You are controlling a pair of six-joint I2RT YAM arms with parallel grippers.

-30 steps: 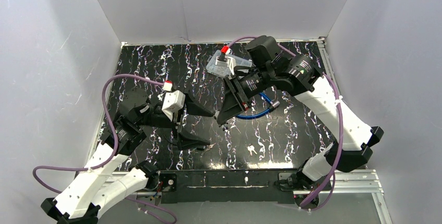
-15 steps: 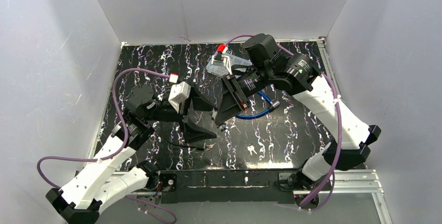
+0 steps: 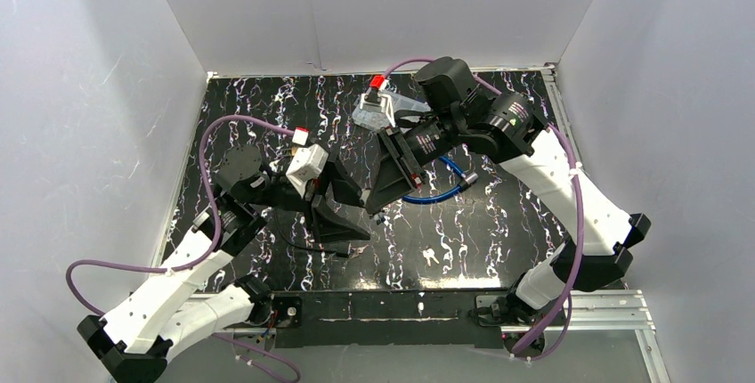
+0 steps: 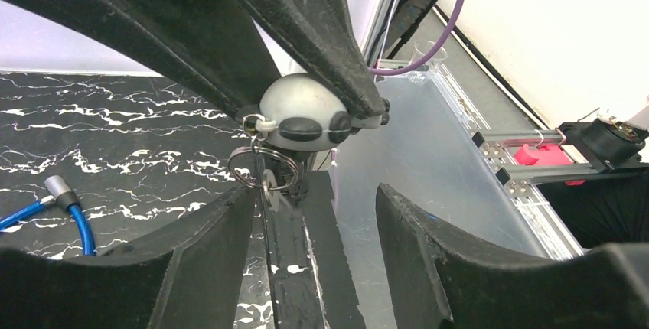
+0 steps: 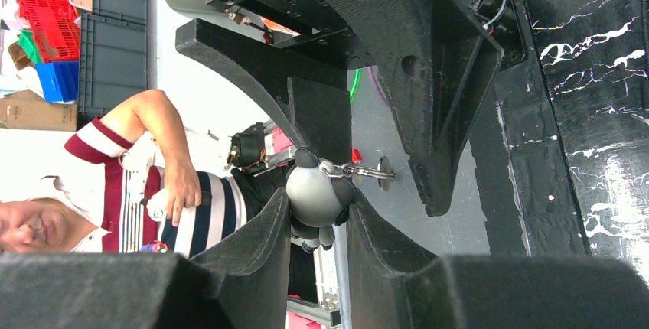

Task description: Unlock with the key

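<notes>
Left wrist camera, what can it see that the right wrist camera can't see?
Only the left wrist camera sees the blue cable with its metal end, lying on the table. Only the right wrist camera sees a person in a striped shirt and a red crate. Both see the grey key fob, pinched in the right gripper, with its key ring dangling from it.

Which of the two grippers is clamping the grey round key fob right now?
The right gripper: its fingers pinch the grey round key fob. The left gripper stands open near the hanging metal key ring, holding nothing.
</notes>
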